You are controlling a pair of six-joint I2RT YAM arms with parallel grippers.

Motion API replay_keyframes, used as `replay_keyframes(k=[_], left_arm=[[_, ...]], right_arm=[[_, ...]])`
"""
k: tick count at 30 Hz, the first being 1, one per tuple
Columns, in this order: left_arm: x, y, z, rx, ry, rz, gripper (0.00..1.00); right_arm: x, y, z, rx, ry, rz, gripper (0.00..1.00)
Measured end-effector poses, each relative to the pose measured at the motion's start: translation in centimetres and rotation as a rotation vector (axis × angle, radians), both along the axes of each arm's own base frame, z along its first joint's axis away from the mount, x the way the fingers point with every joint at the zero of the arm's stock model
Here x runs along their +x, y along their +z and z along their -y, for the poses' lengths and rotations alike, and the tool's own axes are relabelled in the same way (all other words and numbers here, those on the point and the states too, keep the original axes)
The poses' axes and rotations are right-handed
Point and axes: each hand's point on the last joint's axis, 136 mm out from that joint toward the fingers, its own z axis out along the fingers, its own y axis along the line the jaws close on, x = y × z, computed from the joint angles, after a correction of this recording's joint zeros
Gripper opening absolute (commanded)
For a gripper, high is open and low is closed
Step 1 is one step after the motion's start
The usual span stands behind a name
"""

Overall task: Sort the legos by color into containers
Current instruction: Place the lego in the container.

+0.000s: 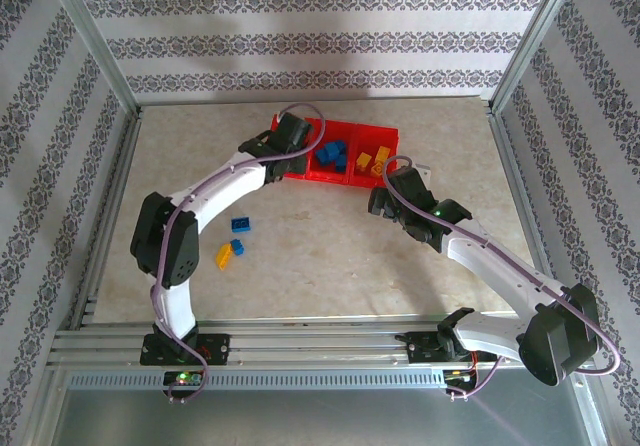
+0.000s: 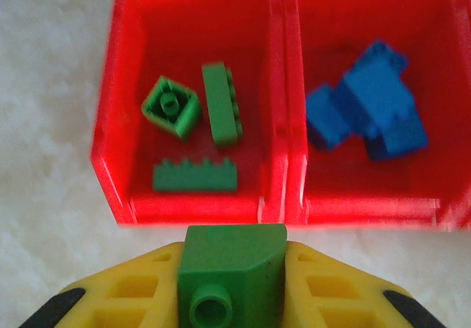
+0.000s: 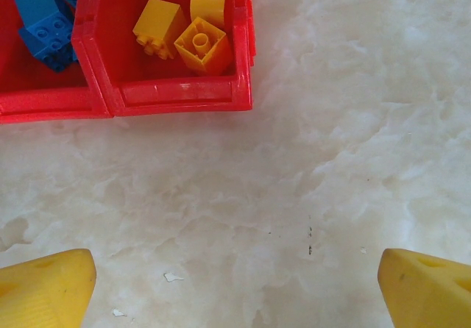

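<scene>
I see a bright red tray (image 2: 283, 85) with green legos (image 2: 221, 104) in one compartment, blue legos (image 2: 368, 107) in the next and yellow-orange legos (image 3: 199, 45) in the third. My left gripper (image 2: 234, 291) shows yellow fingers (image 2: 125, 302) tipped black, flanking a green brick (image 2: 234, 258); my right gripper (image 3: 235, 291) has plain yellow fingers (image 3: 44, 287). The table (image 1: 330, 266) is beige with a marbled pattern, the walls (image 1: 300, 36) are white with grey floral stripes, and the arms (image 1: 210, 201) are white and black.

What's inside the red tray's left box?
Three green legos: a square one, a long one and a flat one by the near wall. In the top view the left arm covers this compartment.
</scene>
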Motion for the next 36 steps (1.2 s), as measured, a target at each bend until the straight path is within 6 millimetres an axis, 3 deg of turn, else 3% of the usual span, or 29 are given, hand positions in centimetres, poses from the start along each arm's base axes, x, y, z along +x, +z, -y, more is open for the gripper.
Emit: replay_keyframes(k=[4, 13, 26, 31, 36], left_arm=[[3.2, -0.2, -0.7, 0.002, 0.034, 0.025, 0.29], [7.1, -4.4, -2.1, 0.022, 0.085, -0.02, 0.3], [7.7, -6.0, -2.7, 0.032, 0.1, -0.042, 0.34], [7.7, -7.4, -2.8, 0.038, 0.108, -0.064, 0.43], [7.7, -7.5, -2.8, 0.036, 0.108, -0.067, 0.48]], right_arm=[[0.0, 0.0, 0.0, 0.0, 0.0, 0.0, 0.98], [0.0, 0.0, 0.0, 0.0, 0.0, 0.0, 0.98], [0.2, -0.2, -0.2, -0.001, 0.003, -0.01, 0.98], [0.2, -0.2, -0.3, 0.001, 0.005, -0.011, 0.98], [0.2, -0.2, -0.3, 0.001, 0.005, -0.011, 0.98]])
